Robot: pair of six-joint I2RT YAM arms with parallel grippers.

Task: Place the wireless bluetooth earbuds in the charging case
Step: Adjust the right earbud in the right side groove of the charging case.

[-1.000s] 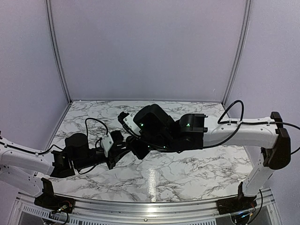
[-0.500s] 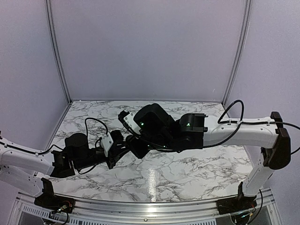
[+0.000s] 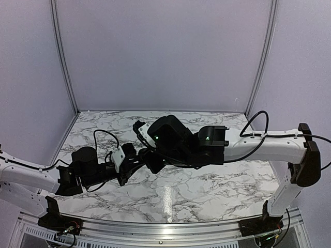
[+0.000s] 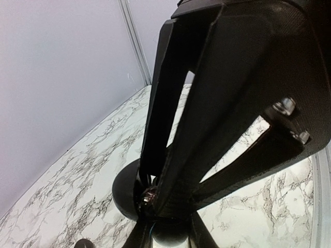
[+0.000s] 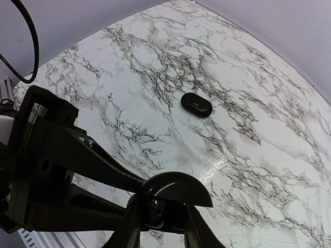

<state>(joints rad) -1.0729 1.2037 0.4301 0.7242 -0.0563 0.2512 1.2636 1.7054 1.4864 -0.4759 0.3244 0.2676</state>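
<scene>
Although the right wrist (image 3: 155,137) has crept only slightly toward the far wall (image 3: 165,51) in the last second and the left arm (image 3: 31,178) has held still, both grippers meet tip to tip over the marble table (image 5: 269,155). The jaws of the left gripper (image 4: 168,222) look clamped on the charging case (image 5: 176,187), those of the right gripper (image 5: 160,209) poised at it.

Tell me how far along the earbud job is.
Done: no earbud visibly seated yet. In hand: left fingers grip the round black case; right fingers hover at it, contents unclear. Left: one small black oval piece lies apart on the marble table.
</scene>
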